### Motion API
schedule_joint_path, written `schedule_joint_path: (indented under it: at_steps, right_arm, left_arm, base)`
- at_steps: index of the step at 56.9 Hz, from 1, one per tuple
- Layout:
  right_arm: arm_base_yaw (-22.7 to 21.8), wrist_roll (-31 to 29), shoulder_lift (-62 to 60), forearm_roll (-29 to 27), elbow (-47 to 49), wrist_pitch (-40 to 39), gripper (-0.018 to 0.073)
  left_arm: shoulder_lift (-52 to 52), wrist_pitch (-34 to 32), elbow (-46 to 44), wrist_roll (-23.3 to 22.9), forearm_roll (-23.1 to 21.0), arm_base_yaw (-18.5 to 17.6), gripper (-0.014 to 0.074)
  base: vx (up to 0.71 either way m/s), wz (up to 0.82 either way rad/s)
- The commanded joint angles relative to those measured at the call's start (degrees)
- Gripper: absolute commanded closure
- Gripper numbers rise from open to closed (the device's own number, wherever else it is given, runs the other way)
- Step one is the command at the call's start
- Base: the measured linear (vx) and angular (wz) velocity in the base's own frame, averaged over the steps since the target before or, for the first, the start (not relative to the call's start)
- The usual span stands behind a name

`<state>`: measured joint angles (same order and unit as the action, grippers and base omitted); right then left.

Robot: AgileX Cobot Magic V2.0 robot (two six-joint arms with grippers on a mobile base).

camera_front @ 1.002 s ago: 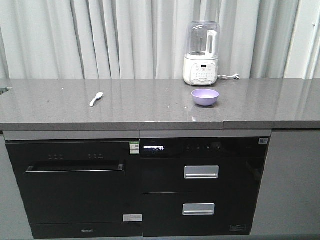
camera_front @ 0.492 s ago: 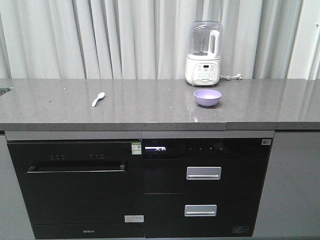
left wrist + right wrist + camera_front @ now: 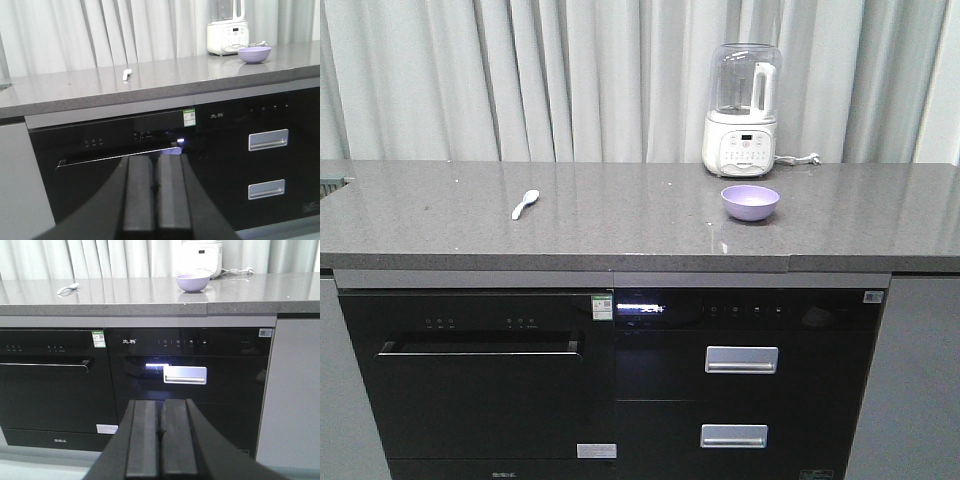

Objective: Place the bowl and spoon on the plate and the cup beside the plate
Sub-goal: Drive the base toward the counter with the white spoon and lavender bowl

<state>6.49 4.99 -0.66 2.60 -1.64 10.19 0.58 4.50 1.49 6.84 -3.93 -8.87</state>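
A lavender bowl [image 3: 750, 202] [image 3: 254, 54] [image 3: 193, 282] sits upright on the grey counter [image 3: 620, 225], in front of the blender. The pale spoon [image 3: 525, 204] [image 3: 126, 74] [image 3: 67, 289] lies on the counter's left part, far from the bowl. Neither the plate nor the cup shows in any view. My left gripper [image 3: 155, 162] is shut and empty, held level in front of the black oven door. Also shut and empty, my right gripper [image 3: 160, 405] points level above counter height before the drawer unit. Both grippers are out of the front view.
A white blender [image 3: 742, 110] with a clear jug stands at the counter's back, its cord trailing right. Grey curtains hang behind. Below are a black oven [image 3: 480, 380] and two drawers with silver handles [image 3: 741, 359]. A sink edge [image 3: 330, 185] shows at far left.
The whole scene has shifted right and slightly down in the front view, so the camera has moved; bowl and spoon keep their places on the counter.
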Motion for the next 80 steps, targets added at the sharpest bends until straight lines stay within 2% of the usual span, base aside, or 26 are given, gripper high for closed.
schedule_joint_path:
  at_steps: [1,20,56,80]
  right_arm:
    - [-0.41,-0.07,-0.25,0.33,-0.37,-4.55,0.0568]
    - [-0.41,-0.07,-0.25,0.33,-0.37,-4.55,0.0568]
    - [-0.41,-0.07,-0.25,0.33,-0.37,-4.51,0.0568]
    - [-0.41,-0.07,-0.25,0.33,-0.37,-4.51,0.0568]
  left_arm:
    - [0.96,-4.50,-1.44,0.04,-0.10,0.00,0.0596]
    - [0.96,-4.50,-1.44,0.04,-0.10,0.00,0.0596]
    - [0.96,-4.50,-1.44,0.04,-0.10,0.00,0.0596]
    - [0.96,-4.50,-1.44,0.04,-0.10,0.00,0.0596]
  base:
    - [0.12,0.06]
    - [0.10,-0.01]
    - [0.11,-0.23]
    - [0.16,0.06]
